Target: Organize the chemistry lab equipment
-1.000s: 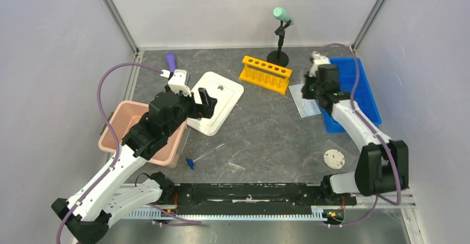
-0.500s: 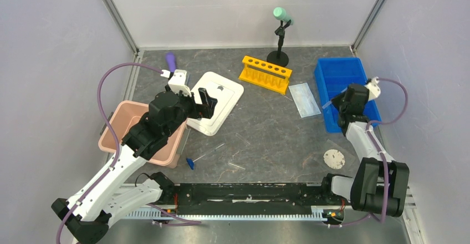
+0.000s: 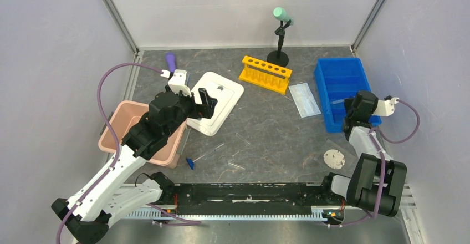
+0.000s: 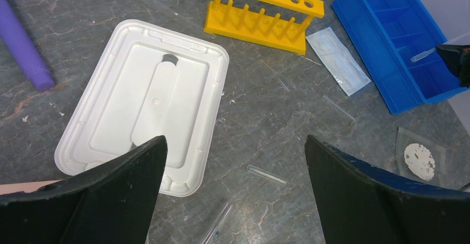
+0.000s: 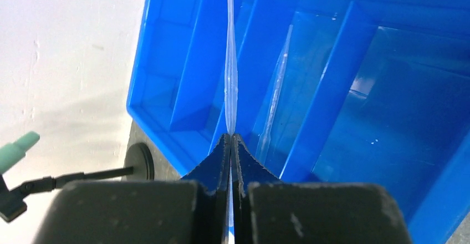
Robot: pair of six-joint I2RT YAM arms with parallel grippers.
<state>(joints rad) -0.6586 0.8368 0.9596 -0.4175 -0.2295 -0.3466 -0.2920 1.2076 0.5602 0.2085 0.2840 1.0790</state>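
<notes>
My right gripper (image 3: 350,106) (image 5: 230,138) is shut on a thin clear pipette (image 5: 231,61) and holds it over the blue bin (image 3: 338,66), pointing into it. A second clear pipette (image 5: 277,83) lies inside the bin. My left gripper (image 3: 206,102) (image 4: 234,144) is open and empty above the table beside the white tray (image 4: 144,89). The pale blue face mask (image 3: 304,99) lies left of the bin. The square clear bag with white disc (image 3: 334,158) sits at the near right. A blue-capped tube (image 3: 202,156) and thin clear tubes (image 4: 267,174) lie loose mid-table.
A yellow tube rack (image 3: 266,73) stands at the back centre. A black stand with mint-green top (image 3: 280,39) is behind it. A pink bin (image 3: 119,122) sits under my left arm, and a purple cylinder (image 3: 171,62) lies at the back left.
My right arm has swung from the bin's left side, near the mask, to the bin's near right corner, with the pipette in its jaws. The left arm has not moved.
</notes>
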